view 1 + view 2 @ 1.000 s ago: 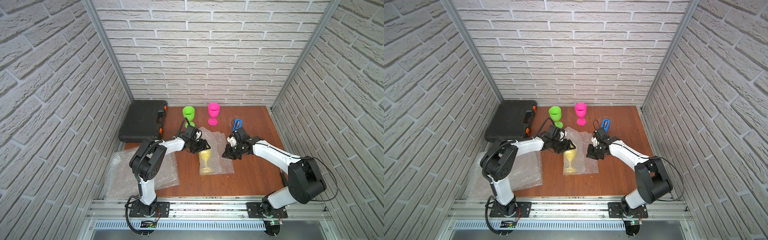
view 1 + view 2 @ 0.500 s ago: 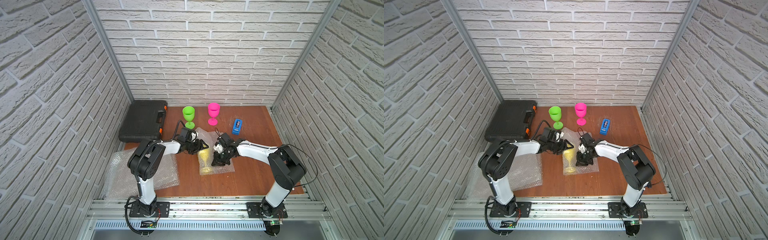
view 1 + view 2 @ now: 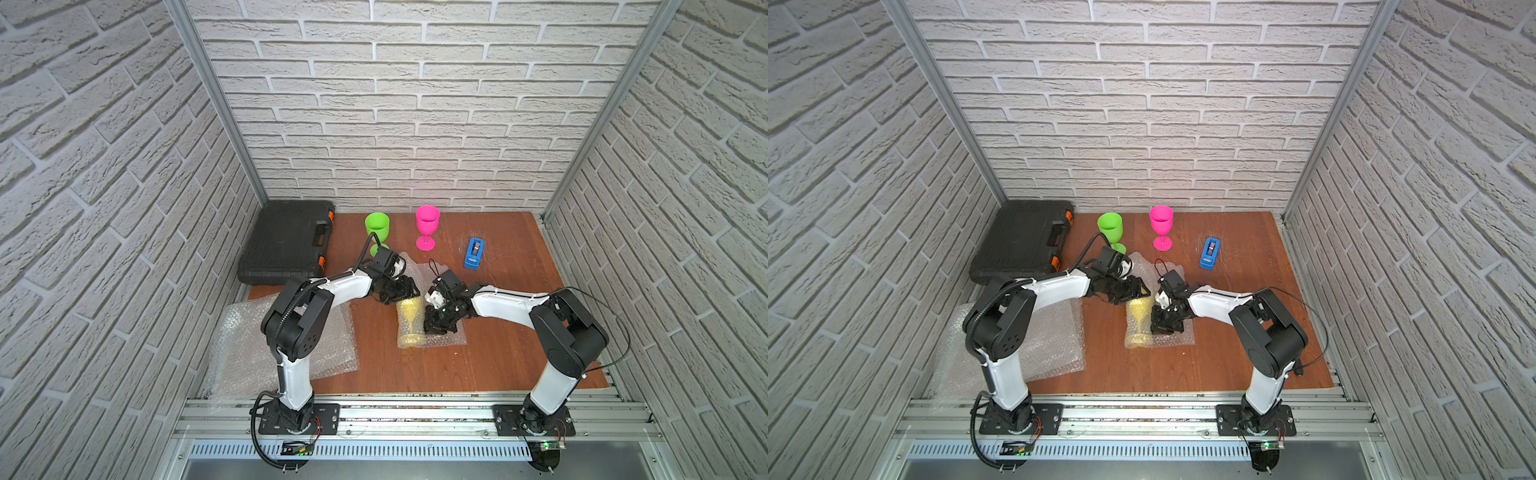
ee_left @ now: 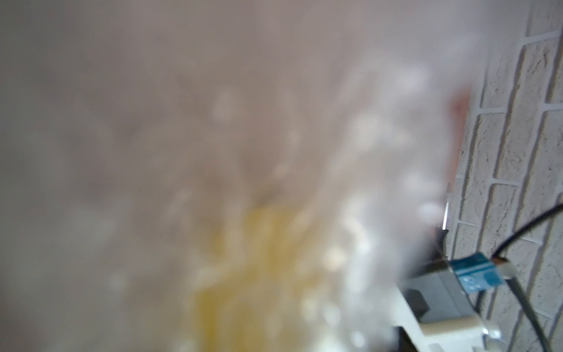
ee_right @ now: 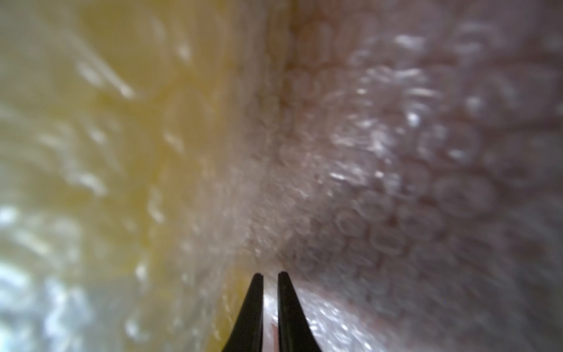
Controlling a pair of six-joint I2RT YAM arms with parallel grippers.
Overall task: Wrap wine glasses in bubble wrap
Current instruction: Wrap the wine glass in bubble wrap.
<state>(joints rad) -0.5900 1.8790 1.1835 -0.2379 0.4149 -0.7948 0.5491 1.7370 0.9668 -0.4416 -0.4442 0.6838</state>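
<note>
Since a second ago the right gripper (image 3: 437, 328) has come away from the blue tape dispenser (image 3: 474, 253), now fully uncovered, and dropped onto the bubble wrap (image 3: 446, 340) beside the yellow goblet (image 3: 409, 320). The left gripper (image 3: 404, 291) has hardly shifted. The yellow goblet lies on its side mid-table with its long axis running from the back wall toward the front rail. The wider bowl end seems to lie far, under the left gripper, and the foot near. It shows only as a dull yellow blur through the crinkled clear film folded over it. The rest of the sheet lies flat to its right, under the right gripper, and a loose flap rises behind, between the two wrists. In the right wrist view the black fingertips (image 5: 255, 304) stand almost together with a thin slit between them; whether film is pinched there is unclear. The left wrist view is fogged by wrap, so the left jaws' state cannot be told. The table (image 3: 511, 357) is bare in front and to the right of the bundle. The green goblet (image 3: 377, 226) and pink goblet (image 3: 427, 220) stand upright near the back wall, the green just behind the left wrist. The black case (image 3: 286, 243) fills the far left corner, and spare sheets (image 3: 249, 345) overhang the front left edge.
</note>
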